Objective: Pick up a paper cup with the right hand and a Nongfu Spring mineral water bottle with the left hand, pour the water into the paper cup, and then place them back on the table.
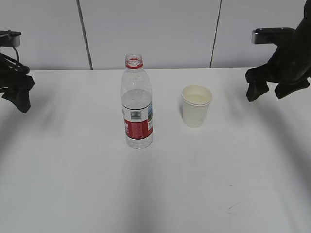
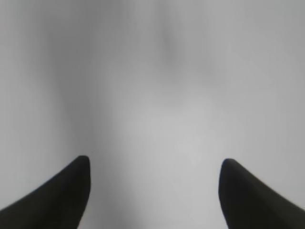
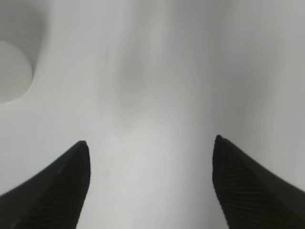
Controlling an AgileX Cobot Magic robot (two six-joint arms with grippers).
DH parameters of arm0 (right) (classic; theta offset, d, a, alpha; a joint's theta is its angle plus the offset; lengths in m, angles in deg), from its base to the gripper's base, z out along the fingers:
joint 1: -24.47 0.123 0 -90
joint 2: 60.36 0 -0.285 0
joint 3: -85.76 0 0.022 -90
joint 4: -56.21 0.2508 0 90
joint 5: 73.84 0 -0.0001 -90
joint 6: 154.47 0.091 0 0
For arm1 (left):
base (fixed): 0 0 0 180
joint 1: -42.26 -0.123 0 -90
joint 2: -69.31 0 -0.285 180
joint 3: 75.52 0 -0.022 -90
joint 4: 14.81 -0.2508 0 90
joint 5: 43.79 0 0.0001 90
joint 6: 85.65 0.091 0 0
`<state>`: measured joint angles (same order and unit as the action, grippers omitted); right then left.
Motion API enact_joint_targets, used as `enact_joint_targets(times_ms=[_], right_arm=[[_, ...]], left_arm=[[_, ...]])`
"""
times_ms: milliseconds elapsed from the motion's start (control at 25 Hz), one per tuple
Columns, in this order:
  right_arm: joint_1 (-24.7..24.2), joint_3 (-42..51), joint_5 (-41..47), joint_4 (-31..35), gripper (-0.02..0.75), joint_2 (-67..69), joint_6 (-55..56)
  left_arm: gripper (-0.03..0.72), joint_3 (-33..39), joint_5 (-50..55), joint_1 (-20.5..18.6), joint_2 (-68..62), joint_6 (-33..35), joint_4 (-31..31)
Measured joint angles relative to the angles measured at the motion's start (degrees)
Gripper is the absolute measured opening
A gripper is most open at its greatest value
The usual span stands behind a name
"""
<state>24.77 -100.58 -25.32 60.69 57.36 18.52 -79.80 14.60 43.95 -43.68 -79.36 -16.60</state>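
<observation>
The clear Nongfu Spring bottle point(image 1: 136, 107), with a red neck ring, a red-and-white label and no cap, stands upright mid-table, about half full of water. The cream paper cup point(image 1: 196, 105) stands upright to its right; a pale liquid surface shows inside it. A blurred pale round shape, likely the cup, shows at the left edge of the right wrist view point(image 3: 13, 71). My left gripper point(image 1: 18, 94) hovers at the far left, open and empty, over bare table point(image 2: 155, 162). My right gripper point(image 1: 267, 90) hovers at the far right, open and empty point(image 3: 150, 145).
The white table point(image 1: 155, 194) carries a small dark scuff mark point(image 1: 232, 208) near the front right. A grey panelled wall point(image 1: 155, 29) stands behind the table's far edge.
</observation>
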Motion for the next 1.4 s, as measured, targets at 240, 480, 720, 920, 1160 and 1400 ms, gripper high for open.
enact_joint_targets(times_ms=[240,480,720,920,1160,1400], right_arm=[[0.0,-7.5,9.5,0.0,0.592,0.0,-1.8],[0.0,-8.2,14.3,-0.1,0.592,-0.1,-3.6],[0.0,-5.6,15.5,0.1,0.592,-3.4,-3.8],[0.0,1.4,13.6,0.2,0.592,-9.1,-4.0],[0.0,11.2,10.5,0.3,0.592,-16.6,-4.2],[0.0,21.1,8.2,0.3,0.592,-25.0,-4.2]], left_arm=[[0.51,-1.9,6.9,0.0,0.4,-0.4,-2.7],[0.51,-2.0,7.4,0.0,3.6,-0.5,-2.7],[0.51,0.9,8.3,0.0,7.9,-0.5,-2.7],[0.51,8.3,6.3,0.0,14.1,-0.5,-2.7],[0.51,19.4,4.0,0.0,22.6,-0.8,-2.0],[0.51,29.2,2.2,0.0,31.5,-0.8,-1.0]])
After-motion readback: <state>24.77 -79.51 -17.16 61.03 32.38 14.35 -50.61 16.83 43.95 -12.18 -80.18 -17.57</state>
